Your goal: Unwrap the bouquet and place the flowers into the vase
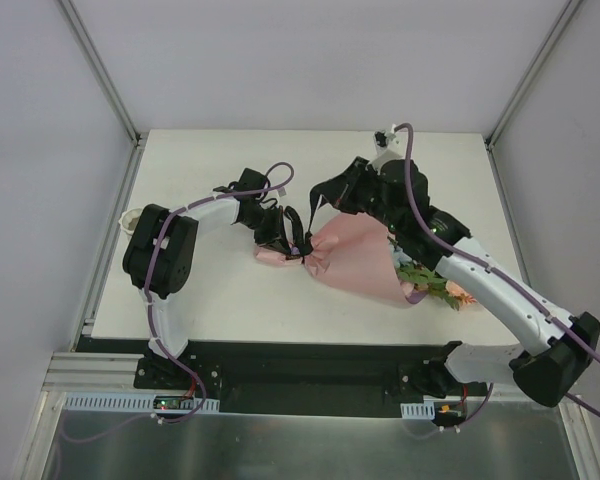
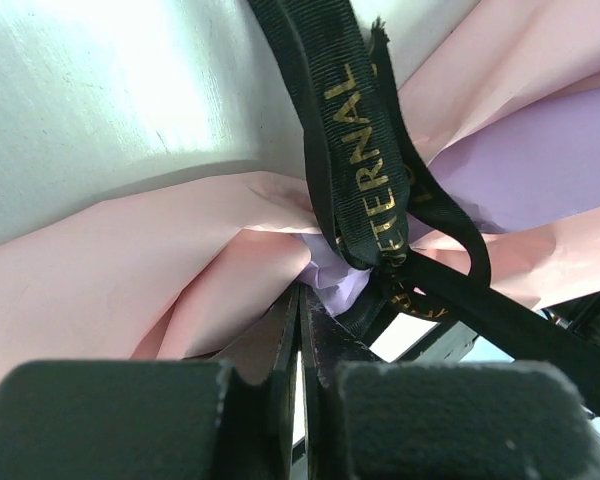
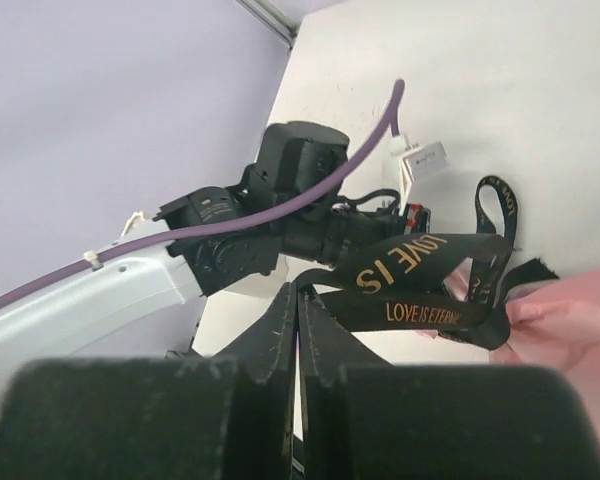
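So far: nothing is finished. The bouquet is laid on its side at the middle of the counter, narrow end to the left and wide end to the right.
Wrapping: the pink paper is wound as a cone around the stems, with purple lining shown at the neck. No part of it is opened out.
Ribbon: the black ribbon is knotted at the neck. One length is held up and toward the far side, so the bow is judged to be partly undone at most.
Right gripper: its fingers are pressed together on that raised length of ribbon, just far of the neck.
Left gripper: its fingers are pressed together at the neck, against the crumpled paper beside the knot. Whether paper is caught between them cannot be told.
Flowers: only green leaves, a peach bloom and pale blue blooms are seen at the wide end, near right, partly hidden by the right arm. All are inside the paper.
Vase: a white rim is seen at the left edge of the counter, behind the left arm and well apart from the bouquet. No stems are seen in it.
Left to do: the knot is to be freed, the paper opened, and the flowers lifted out and stood in the vase. Most of the task is judged to remain.
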`<state>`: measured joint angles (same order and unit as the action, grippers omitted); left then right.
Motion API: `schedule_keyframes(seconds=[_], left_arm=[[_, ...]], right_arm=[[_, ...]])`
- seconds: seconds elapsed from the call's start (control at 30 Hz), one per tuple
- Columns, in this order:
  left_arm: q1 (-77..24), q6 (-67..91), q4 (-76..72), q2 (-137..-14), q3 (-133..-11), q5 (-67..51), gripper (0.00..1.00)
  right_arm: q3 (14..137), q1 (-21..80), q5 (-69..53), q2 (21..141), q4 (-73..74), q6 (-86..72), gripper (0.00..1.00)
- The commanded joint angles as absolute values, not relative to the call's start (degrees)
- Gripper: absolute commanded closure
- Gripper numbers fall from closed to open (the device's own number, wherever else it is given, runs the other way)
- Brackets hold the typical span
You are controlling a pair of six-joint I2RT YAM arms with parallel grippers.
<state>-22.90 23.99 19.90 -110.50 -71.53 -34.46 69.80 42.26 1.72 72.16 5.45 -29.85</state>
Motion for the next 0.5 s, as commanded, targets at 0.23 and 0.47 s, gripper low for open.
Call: schedule_keyframes(seconds=[0.23, 0.47], left_arm=[[-23.12, 22.59, 21.53, -112.68, -72.25, -31.38, 1.00], [-23.12, 22.50, 21.71, -112.76, -72.51, -31.46, 1.00]], right_arm=[[81.64, 42.45, 0.79, 64.52, 3.96, -17.85, 0.99], [87.71, 42.54, -1.58, 65.12, 4.04, -15.73, 0.99]])
